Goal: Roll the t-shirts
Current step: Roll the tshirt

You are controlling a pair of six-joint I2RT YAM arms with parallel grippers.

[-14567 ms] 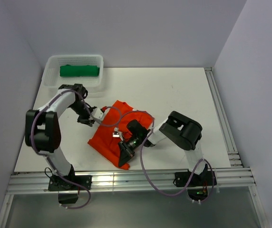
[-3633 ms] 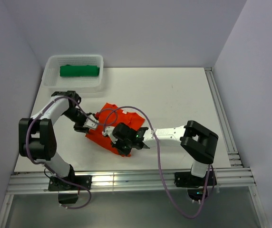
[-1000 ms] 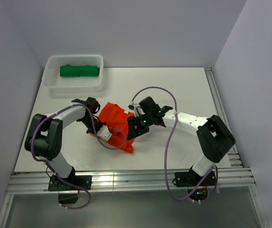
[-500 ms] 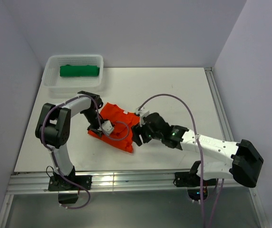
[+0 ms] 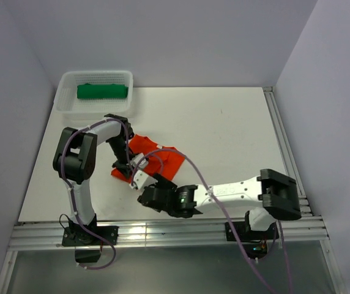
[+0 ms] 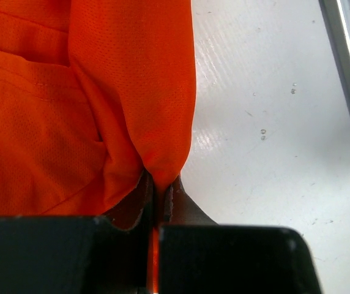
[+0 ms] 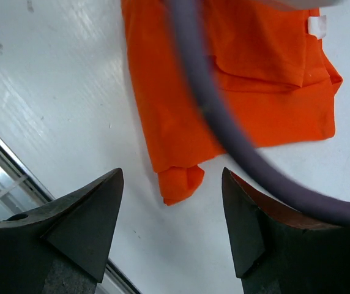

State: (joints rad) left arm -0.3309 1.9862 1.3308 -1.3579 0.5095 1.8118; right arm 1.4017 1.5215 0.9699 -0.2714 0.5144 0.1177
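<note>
Right gripper (image 5: pixel 148 197) is no longer working at the right edge of the orange-red t-shirt (image 5: pixel 163 160), where it was half a second ago. It is now hanging near the front edge of the table (image 5: pixel 224 135), just off the cloth, with its jaws spread wide and nothing between them. In the right wrist view a small turned-under corner of the shirt is showing in the gap, though contact cannot be told. Left gripper (image 6: pixel 158 187) is still pinching a fold of the shirt's near-left edge, pads closed tight on the cloth. The garment is lying left of centre, narrower and more bunched than fourteen seconds back, but still flat and folded rather than rolled. Judging from this, the right arm is letting go to re-grip while the left is anchoring, so the actual rolling is still ahead. Dark green t-shirt (image 5: pixel 102 91) is sitting as a compact bundle in the white basket (image 5: pixel 65 82) at the far left corner, looking finished. Writing: a small white tag (image 7: pixel 317 26) is showing on the orange shirt, with nothing legible on it, and no brands are readable anywhere.
</note>
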